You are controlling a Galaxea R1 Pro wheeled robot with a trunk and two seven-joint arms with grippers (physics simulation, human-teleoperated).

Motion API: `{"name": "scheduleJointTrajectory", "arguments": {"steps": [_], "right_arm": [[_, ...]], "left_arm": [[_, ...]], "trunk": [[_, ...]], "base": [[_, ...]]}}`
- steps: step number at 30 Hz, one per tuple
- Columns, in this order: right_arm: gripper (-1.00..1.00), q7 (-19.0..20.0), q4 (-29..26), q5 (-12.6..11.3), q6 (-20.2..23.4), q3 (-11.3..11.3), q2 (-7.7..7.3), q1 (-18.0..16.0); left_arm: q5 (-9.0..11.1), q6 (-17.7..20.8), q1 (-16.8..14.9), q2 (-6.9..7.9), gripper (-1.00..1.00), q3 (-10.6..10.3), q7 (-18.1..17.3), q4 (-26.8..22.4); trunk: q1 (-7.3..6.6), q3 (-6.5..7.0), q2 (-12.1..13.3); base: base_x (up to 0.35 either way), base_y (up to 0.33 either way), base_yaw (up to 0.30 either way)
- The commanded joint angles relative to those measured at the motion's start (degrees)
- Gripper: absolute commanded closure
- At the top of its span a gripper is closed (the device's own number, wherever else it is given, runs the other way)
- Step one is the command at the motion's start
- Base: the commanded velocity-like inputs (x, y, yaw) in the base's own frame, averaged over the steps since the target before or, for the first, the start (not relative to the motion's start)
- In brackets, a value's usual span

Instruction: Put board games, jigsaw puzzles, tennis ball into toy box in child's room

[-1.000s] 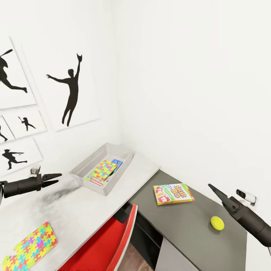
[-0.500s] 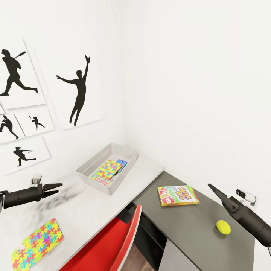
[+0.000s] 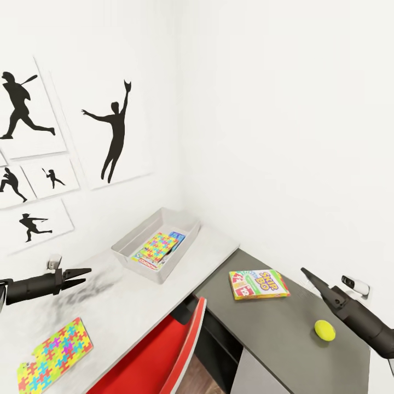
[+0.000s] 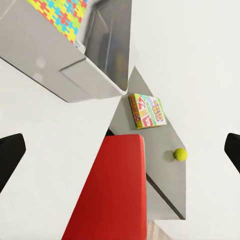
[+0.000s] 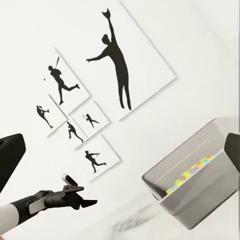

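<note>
The shallow grey toy box [image 3: 156, 245] already holds a jigsaw and boards; a colourful jagged jigsaw puzzle [image 3: 54, 354], a bright printed board game [image 3: 259, 284] and a yellow tennis ball [image 3: 324, 330] remain outside. The left pincer [image 3: 83, 273] is wide open and empty; I cannot tell the right pincer's [image 3: 304, 271] state.

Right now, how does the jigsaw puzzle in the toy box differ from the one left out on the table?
One jigsaw puzzle lies inside the toy box, over other items; the other jigsaw puzzle lies flat on the bare table, nearer the left gripper. Both share multicoloured interlocking pieces and jagged edges.
</note>
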Motion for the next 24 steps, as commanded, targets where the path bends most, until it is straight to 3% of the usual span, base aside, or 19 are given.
{"name": "scheduleJointTrajectory", "arguments": {"steps": [1,20,24], "right_arm": [[-1.00,0.0,-0.1,0.0,0.5,0.0,0.02,-0.1],[-1.00,-2.4,-0.2,1.2,0.8,0.0,0.86,-0.1],[-1.00,-3.6,-0.2,1.2,0.7,0.2,0.90,-0.1]], "left_arm": [[-0.6,0.6,-0.1,-0.08,-1.00,0.3,-0.5,0.0],[-0.6,0.6,-0.1,-0.15,-1.00,0.1,-0.5,0.0],[-0.6,0.6,-0.1,-0.14,-1.00,0.1,-0.5,0.0]], "trunk": [[0.04,-0.13,-0.1],[0.04,-1.00,-0.1],[0.04,-1.33,-0.1]], "base": [[0.000,0.000,0.000],[-0.003,0.000,0.032],[-0.177,0.000,0.130]]}}
